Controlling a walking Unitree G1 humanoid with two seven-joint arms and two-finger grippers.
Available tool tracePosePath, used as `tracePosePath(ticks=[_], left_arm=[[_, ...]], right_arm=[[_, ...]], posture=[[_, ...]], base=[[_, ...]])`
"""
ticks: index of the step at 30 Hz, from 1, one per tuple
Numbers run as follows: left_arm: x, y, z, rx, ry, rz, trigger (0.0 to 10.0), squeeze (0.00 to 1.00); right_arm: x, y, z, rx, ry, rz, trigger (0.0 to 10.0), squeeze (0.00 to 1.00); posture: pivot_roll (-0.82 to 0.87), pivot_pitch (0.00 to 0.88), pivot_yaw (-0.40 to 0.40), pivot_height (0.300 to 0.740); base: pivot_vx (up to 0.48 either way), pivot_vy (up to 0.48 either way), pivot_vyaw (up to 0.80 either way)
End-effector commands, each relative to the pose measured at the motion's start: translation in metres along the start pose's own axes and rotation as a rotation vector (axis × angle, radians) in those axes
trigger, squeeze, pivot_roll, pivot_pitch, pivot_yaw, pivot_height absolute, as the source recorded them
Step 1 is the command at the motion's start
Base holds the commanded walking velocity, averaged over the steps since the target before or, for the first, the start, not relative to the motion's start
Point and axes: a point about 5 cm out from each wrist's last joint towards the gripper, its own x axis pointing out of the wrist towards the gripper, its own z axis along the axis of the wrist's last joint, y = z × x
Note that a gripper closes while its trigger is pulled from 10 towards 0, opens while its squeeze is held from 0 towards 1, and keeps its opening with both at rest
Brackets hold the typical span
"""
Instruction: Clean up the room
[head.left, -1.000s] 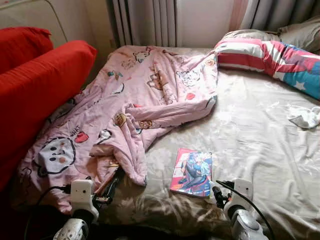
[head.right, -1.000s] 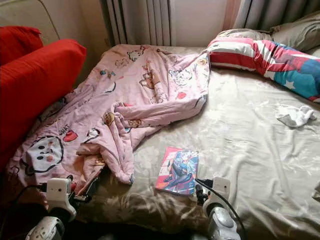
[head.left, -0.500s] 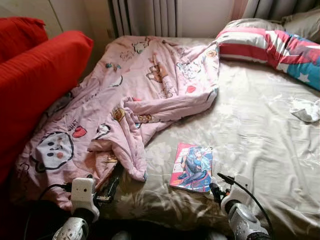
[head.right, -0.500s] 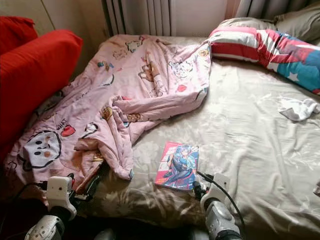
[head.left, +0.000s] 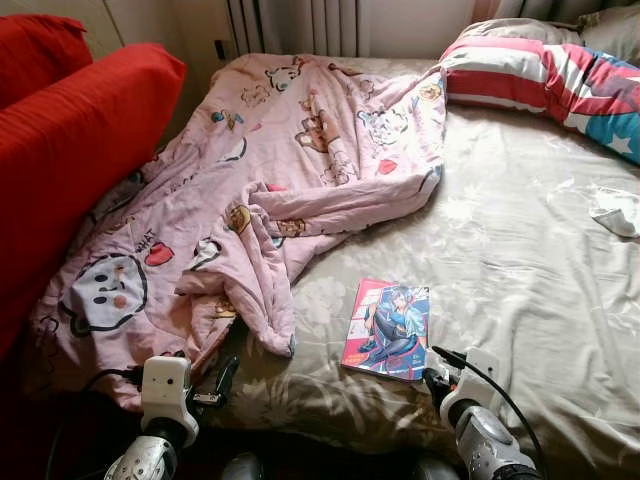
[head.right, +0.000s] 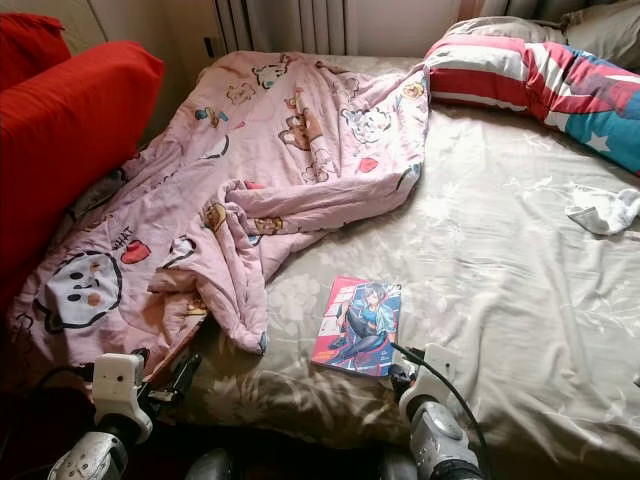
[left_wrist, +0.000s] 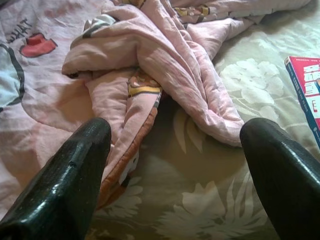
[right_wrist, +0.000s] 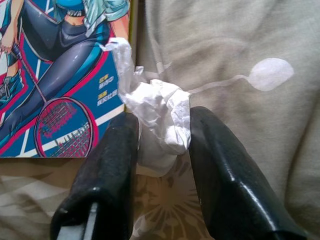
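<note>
Tissue (right_wrist: 159, 116), crumpled, sits pinched in the right tool (right_wrist: 162, 150) just beside the book (head.left: 388, 329) on the bed (head.left: 520, 280), likely gathered as litter. Left tool (left_wrist: 175, 165) gapes wide near the blanket (head.left: 270, 190).

One pink blanket (head.left: 270, 170), one magazine (head.left: 388, 328), two red cushions (head.left: 70, 150).

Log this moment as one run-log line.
right gripper: shut on crumpled white tissue beside magazine | left gripper: open, near pink blanket | surface: bed
</note>
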Motion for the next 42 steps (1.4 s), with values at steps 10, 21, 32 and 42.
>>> tracePosePath(ticks=[10,21,32,42], left_arm=[[-0.005,0.000,-0.005,0.022,0.039,-0.010,10.0,0.00],[-0.003,-0.003,-0.008,0.018,0.041,-0.009,10.0,0.00],[0.001,0.002,-0.021,-0.001,0.062,0.033,10.0,0.00],[-0.005,0.015,-0.058,-0.053,0.181,0.139,10.0,0.00]], right_arm=[[-0.001,0.001,-0.009,-0.014,0.024,-0.004,0.0,0.00],[-0.002,0.000,-0.005,-0.032,-0.017,-0.015,0.0,0.00],[-0.011,-0.008,0.021,-0.162,-0.297,-0.002,0.0,0.00],[-0.022,-0.020,-0.002,-0.253,-0.286,0.002,10.0,0.00]], posture=[[0.14,0.246,0.050,0.604],[0.13,0.228,0.038,0.604],[0.08,0.107,-0.007,0.604],[0.05,0.000,-0.026,0.604]], base=[[0.000,0.000,0.00],[0.000,0.000,0.00],[0.000,0.000,0.00],[0.000,0.000,0.00]])
